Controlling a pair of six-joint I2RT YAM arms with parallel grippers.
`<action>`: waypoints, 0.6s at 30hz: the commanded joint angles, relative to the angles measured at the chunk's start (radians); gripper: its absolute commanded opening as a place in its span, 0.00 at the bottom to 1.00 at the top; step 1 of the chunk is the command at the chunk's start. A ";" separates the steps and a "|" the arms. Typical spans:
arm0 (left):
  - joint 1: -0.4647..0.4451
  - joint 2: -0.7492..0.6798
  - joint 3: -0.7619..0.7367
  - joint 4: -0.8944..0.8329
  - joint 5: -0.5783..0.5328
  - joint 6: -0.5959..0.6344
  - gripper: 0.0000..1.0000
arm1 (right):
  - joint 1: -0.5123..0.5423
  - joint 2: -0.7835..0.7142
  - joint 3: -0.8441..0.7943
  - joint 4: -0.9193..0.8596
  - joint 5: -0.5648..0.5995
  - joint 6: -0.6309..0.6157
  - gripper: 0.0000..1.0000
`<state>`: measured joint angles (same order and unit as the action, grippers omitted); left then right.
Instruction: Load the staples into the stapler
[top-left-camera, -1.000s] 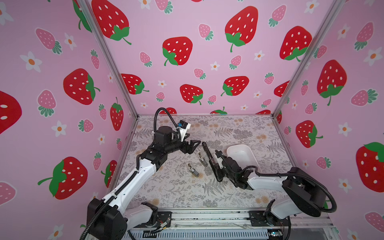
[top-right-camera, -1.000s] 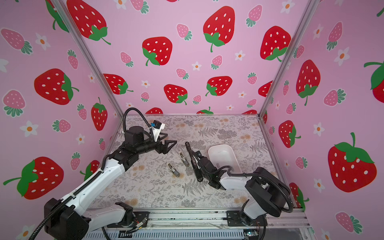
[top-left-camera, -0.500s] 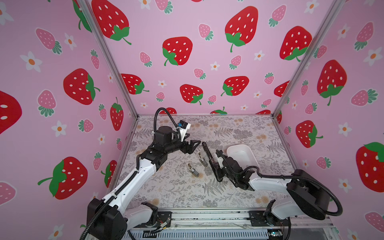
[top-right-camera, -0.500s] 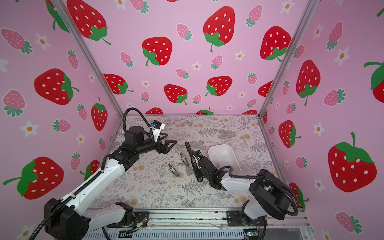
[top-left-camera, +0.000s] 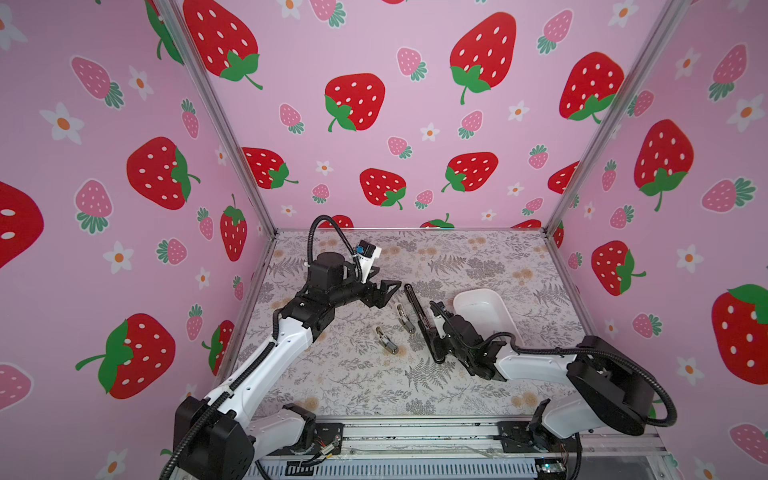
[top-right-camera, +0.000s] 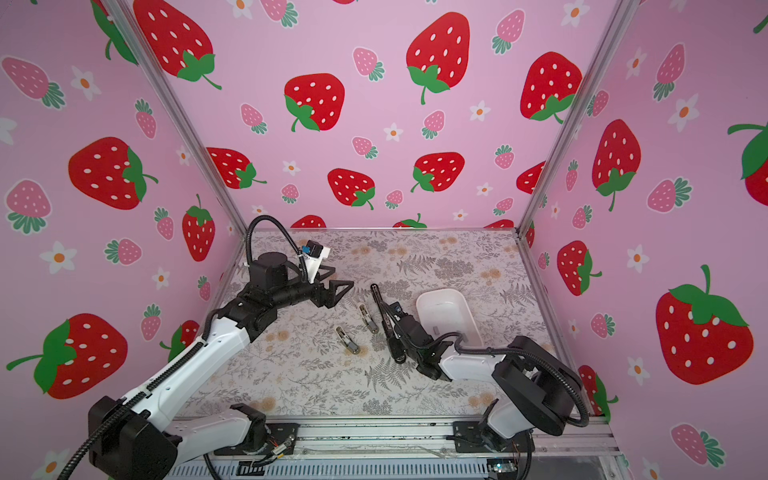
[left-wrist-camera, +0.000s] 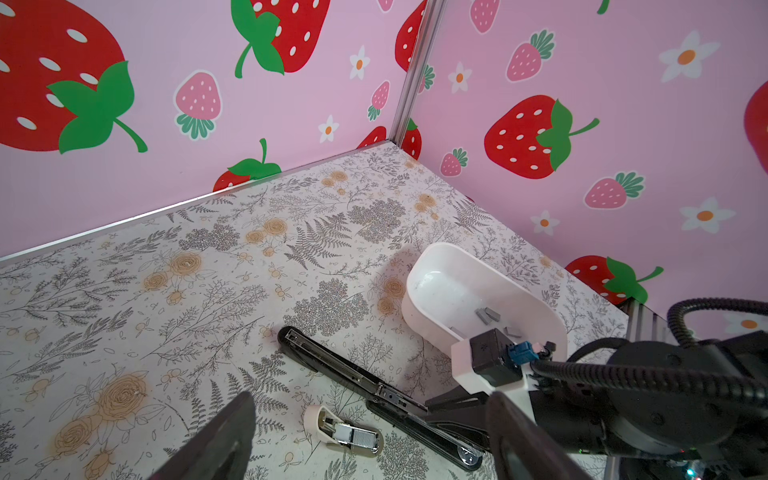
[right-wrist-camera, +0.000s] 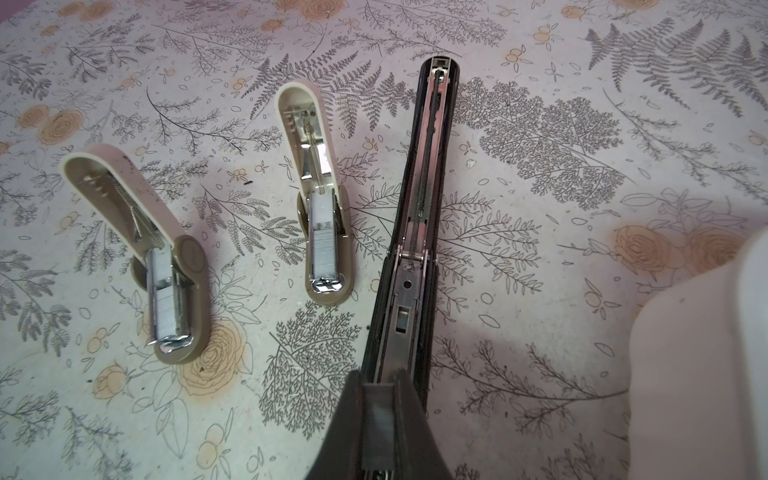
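Note:
A long black stapler (top-left-camera: 417, 311) (top-right-camera: 380, 307) (right-wrist-camera: 419, 199) lies opened flat on the table, its metal channel facing up. My right gripper (top-left-camera: 436, 338) (top-right-camera: 394, 337) (right-wrist-camera: 378, 399) is shut on a short grey strip of staples (right-wrist-camera: 377, 415), right over the channel's near end. Whether the strip touches the channel I cannot tell. More loose staples (left-wrist-camera: 486, 313) lie in the white tray (left-wrist-camera: 511, 286). My left gripper (top-left-camera: 387, 281) (top-right-camera: 343, 277) (left-wrist-camera: 370, 415) hangs open and empty above the table, beside the stapler's far end.
Two small beige staplers (right-wrist-camera: 174, 266) (right-wrist-camera: 320, 208) lie opened left of the black one, seen in both top views (top-left-camera: 386, 340) (top-left-camera: 405, 319) (top-right-camera: 347, 340) (top-right-camera: 368, 319). The white tray (top-left-camera: 476, 291) (top-right-camera: 440, 291) stands just behind the right arm, right of its gripper. Pink walls enclose three sides.
The right arm's elbow has shifted slightly; its gripper stays over the black stapler. The left arm has not moved.

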<state>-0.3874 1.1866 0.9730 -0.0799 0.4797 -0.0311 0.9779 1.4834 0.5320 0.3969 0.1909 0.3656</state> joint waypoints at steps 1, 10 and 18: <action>-0.004 0.008 0.016 -0.014 0.007 0.010 0.88 | 0.006 0.013 0.011 0.006 0.015 0.005 0.10; -0.004 0.008 0.016 -0.014 0.008 0.010 0.88 | 0.005 0.025 0.013 0.006 0.019 0.006 0.10; -0.005 0.008 0.016 -0.013 0.004 0.009 0.88 | 0.006 0.029 0.013 0.005 0.020 0.009 0.10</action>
<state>-0.3874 1.1866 0.9730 -0.0803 0.4797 -0.0311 0.9779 1.4979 0.5320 0.4023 0.1974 0.3664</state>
